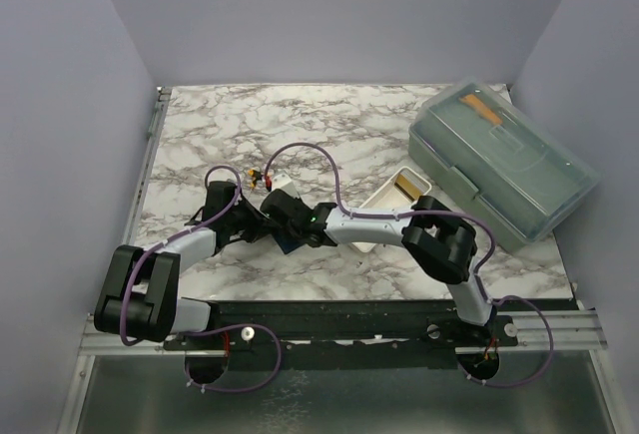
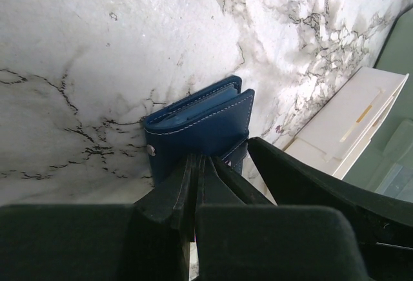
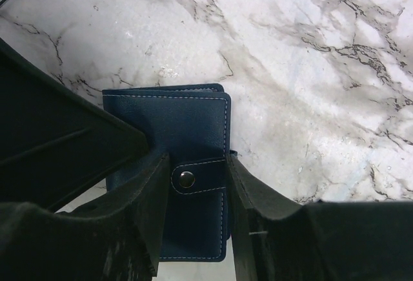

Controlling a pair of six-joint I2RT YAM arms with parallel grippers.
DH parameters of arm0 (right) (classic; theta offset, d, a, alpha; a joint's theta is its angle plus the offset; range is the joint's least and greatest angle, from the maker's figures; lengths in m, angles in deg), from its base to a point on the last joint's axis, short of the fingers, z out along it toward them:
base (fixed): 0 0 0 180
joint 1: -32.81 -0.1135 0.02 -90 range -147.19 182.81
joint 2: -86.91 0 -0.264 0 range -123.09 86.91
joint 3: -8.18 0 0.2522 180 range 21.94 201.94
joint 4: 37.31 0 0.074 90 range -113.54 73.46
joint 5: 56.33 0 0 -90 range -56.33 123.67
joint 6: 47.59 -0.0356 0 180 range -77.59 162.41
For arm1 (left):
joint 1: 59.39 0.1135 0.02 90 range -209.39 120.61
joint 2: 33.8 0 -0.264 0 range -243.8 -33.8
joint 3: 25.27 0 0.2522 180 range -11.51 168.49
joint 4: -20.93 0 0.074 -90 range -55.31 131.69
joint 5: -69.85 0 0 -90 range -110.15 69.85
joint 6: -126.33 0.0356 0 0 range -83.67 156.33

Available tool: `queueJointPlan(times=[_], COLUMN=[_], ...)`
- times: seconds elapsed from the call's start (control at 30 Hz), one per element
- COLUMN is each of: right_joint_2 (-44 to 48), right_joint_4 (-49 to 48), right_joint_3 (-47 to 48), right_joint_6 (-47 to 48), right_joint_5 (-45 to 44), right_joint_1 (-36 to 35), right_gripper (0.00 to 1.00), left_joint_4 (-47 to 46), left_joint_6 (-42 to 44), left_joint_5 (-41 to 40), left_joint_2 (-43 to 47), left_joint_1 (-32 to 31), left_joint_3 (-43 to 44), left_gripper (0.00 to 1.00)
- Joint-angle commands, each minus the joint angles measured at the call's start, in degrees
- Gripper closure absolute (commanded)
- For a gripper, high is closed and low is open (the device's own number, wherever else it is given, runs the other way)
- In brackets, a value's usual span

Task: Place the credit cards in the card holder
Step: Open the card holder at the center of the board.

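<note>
Card holder [image 3: 193, 126] lies folded shut on marble table [image 1: 220, 135], just left of white tray [image 1: 379, 198], snap strap [image 3: 203, 179] fastened across its face. R gripper [image 3: 197, 165] is over it from the tray side, jaws apart w/ the strap between them. Its fingers [image 3: 248, 203] sit just beside the strap ends; can't tell if they press. L gripper [image 2: 197, 165] comes in from the side away from the tray, jaws together, tips over holder's face; can't tell if a leaf is pinched. Pale bluish edge shows between holder's leaves in L wrist view, unclear if a card. Golden-tan card [image 1: 406, 187] lies in the tray. Grey-green box [image 1: 504, 165] is just right of the tray, w/ an orange strip [image 1: 480, 107] at its far end. Tiny yellow-black object [image 1: 258, 175] is well left of the tray, near holder's far side.
</note>
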Motion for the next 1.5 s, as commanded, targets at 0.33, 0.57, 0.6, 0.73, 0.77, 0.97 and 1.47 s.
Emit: queueJointPlan(times=[0.33,0.57,0.6,0.73,0.77,0.97,1.47], right_joint_2=[2.3,2.5,2.7,4.8,5.3,10.4,16.9], right_joint_4=[0.3,1.4,1.7,0.0,-0.2,-4.0,-6.5], right_joint_3=[-8.0,-7.9,-7.5,-8.7,-9.0,-12.2,-14.1], right_joint_6=[1.0,0.1,-0.2,-0.9,-1.1,-4.3,-5.6], right_joint_5=[3.9,1.9,1.8,0.9,0.7,1.9,14.9], right_joint_1=[-0.2,-0.2,-0.2,-0.2,-0.2,0.7,4.5], right_gripper=[0.60,0.69,0.71,0.82,0.86,1.00,1.00], left_joint_4=[3.4,4.6,4.9,5.2,5.5,6.7,11.7], left_joint_6=[2.4,2.5,2.5,2.7,2.8,3.8,8.3], left_joint_5=[-4.6,-4.5,-4.5,-6.2,-6.4,-7.3,-1.5], left_joint_2=[-4.3,-4.3,-4.3,-4.2,-4.2,-3.8,9.4], left_joint_1=[0.0,-0.1,-0.1,0.0,0.0,0.0,0.0], left_joint_3=[0.9,1.2,1.0,0.9,1.0,1.6,2.1], left_gripper=[1.00,1.00,1.00,1.00,1.00,1.00,0.70])
